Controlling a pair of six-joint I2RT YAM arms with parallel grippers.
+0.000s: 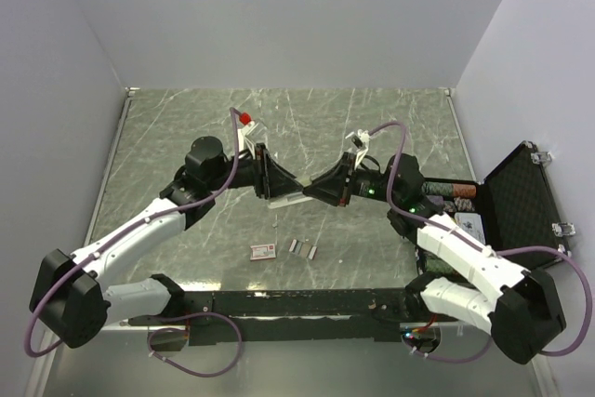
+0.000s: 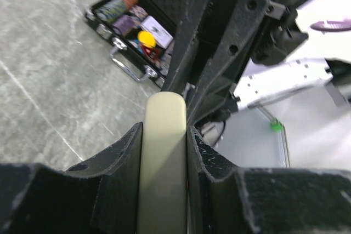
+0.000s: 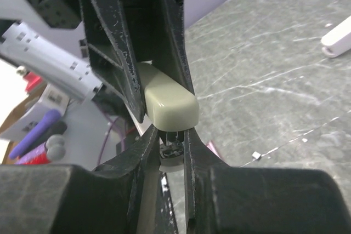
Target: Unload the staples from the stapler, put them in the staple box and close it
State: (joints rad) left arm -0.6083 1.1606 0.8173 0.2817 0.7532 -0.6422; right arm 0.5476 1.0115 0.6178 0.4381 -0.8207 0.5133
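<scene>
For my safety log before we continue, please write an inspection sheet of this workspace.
Surface: grey veined tabletop.
Job's things: cream stapler held in the air; staples lying on the table.
Clutter: red-and-white box beside the staples; open black case at right.
Grippers: left gripper and right gripper both shut on the stapler.
Cables: purple cables loop from both arms.
Surroundings: plain white walls.

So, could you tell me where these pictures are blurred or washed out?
Top external: evenly lit and sharp, though the staples are mere specks. Left wrist: the left gripper's fingers and the stapler are soft up close, and the bright right side looks washed out. Right wrist: the right gripper's fingers blur, and a small highlight sits on the stapler's end.
</scene>
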